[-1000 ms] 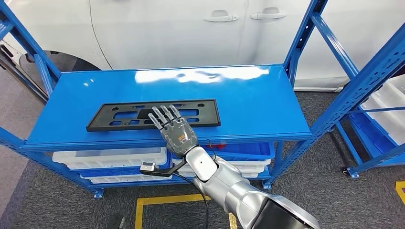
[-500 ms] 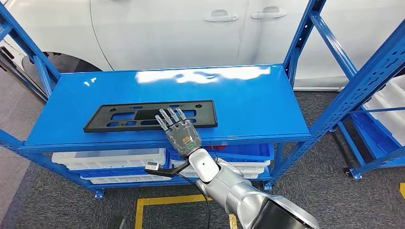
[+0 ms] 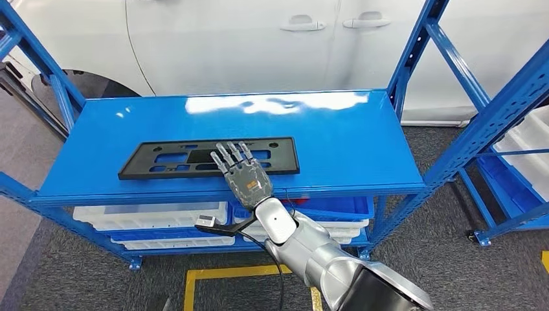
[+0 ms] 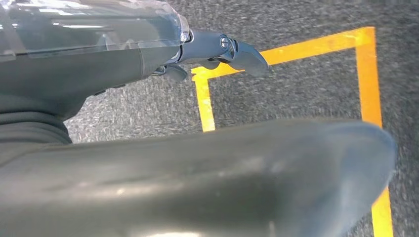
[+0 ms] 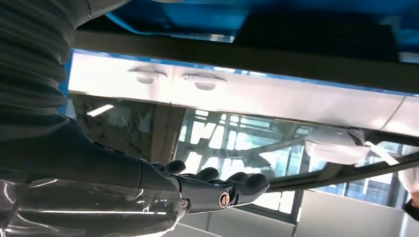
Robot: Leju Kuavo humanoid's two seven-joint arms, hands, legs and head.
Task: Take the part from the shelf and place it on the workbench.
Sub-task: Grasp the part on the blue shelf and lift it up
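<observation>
Fingers (image 3: 233,157) of the right hand (image 3: 245,176) lie spread and straight over the near edge of the black part (image 3: 208,157), palm down and holding nothing — the grasp is not made. Compared with a second ago the hand has shifted a little to the right along the part and sits slightly lower over it, so its fingertips now cover the cut-out area right of the middle. The part itself lies where it did, flat on the top board of the blue shelf (image 3: 336,139), near the front edge and left of centre. I judge this to be the last positioning before closing on the part; lifting and carrying to the workbench are all yet to come.

The part is a long, thin, flat rectangular plate, matte black, pierced with several rectangular slots — it looks like stiff plastic, and it lies so flush that the fingers will likely need to hook its edge. The shelf board is glossy painted metal, showing bright reflections. White plastic bins (image 3: 149,214) sit on the level below, and a white car (image 3: 259,39) stands behind.

The left hand (image 4: 217,49) hangs over grey carpet with a yellow floor line (image 4: 368,74); its fingers look loosely curled with nothing in them, though I cannot tell for sure.
</observation>
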